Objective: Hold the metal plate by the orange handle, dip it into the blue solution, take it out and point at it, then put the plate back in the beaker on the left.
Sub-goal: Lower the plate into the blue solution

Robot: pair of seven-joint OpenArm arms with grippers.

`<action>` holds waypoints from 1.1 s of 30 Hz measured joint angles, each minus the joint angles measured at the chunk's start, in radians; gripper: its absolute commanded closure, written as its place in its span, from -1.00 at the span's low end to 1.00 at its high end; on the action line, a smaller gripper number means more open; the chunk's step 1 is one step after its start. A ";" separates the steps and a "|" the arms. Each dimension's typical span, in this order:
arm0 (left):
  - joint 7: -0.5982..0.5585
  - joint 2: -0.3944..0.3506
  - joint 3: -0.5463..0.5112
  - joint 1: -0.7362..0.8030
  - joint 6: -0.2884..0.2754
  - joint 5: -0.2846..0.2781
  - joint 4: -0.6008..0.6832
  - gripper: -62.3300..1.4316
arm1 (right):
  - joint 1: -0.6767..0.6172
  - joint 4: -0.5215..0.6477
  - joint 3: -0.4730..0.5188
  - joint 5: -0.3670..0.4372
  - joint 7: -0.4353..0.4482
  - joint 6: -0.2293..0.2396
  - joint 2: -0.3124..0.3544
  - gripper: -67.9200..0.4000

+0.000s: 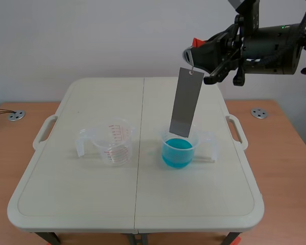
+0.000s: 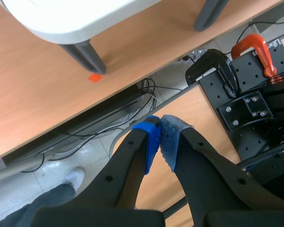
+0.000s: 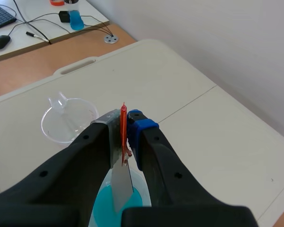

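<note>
White table point(image 1: 92, 204): right hand point(image 3: 125, 124) pinching orange handle point(image 3: 123, 138); metal plate point(image 1: 186, 102) hanging tilted, lower end at blue solution beaker point(image 1: 177, 153) rim; empty beaker point(image 1: 113, 143) beside; left hand point(image 2: 160, 137) pressed together.

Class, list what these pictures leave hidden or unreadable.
1. Plate tip: in both views, whether it touches the solution cannot be told.
2. Handle: scene view, mostly hidden by the right claw.
3. Left beaker markings: scene view, too small to read.
4. Right beaker: right wrist view, partly covered by that claw.
5. Left claw: outside the scene view.
</note>
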 measured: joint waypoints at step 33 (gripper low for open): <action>0.010 0.000 0.000 0.000 0.000 0.003 0.000 0.87 | 0.000 -0.249 -0.075 -0.214 0.171 0.000 -0.084 0.95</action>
